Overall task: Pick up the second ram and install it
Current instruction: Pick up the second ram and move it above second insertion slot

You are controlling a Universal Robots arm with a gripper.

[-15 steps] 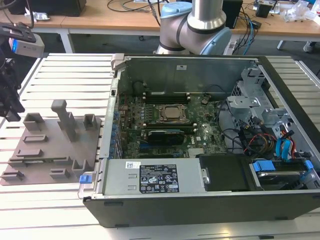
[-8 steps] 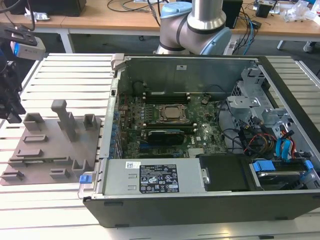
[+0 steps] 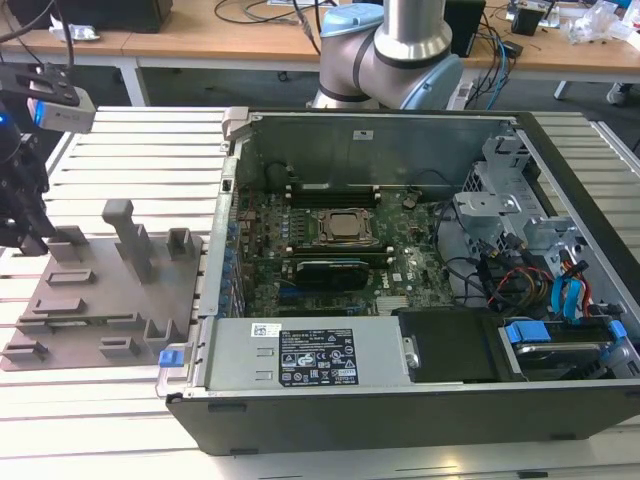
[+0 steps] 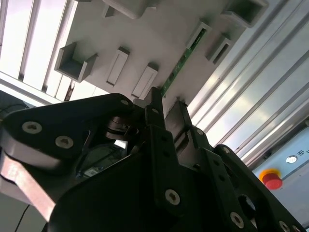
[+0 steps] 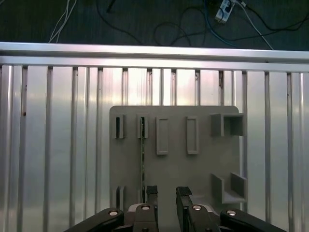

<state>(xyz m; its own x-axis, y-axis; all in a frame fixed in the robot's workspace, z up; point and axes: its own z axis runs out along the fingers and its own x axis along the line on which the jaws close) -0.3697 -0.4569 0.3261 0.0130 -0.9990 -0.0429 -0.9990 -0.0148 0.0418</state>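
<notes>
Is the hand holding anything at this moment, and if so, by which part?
Nothing is held. The hand hangs open over the tray. The ram stands on edge in a tray slot, outside the hand's gap.

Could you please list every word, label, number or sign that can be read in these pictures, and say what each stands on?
Nothing can be read with confidence.
On the computer case, grey inner cover, a black label: too small.
Beside it, a white sticker: too small.
On the case's back wall, a small sticker: too small.
Above the red button, a marking: cut off, blurred.
On the second ram: none visible.
</notes>
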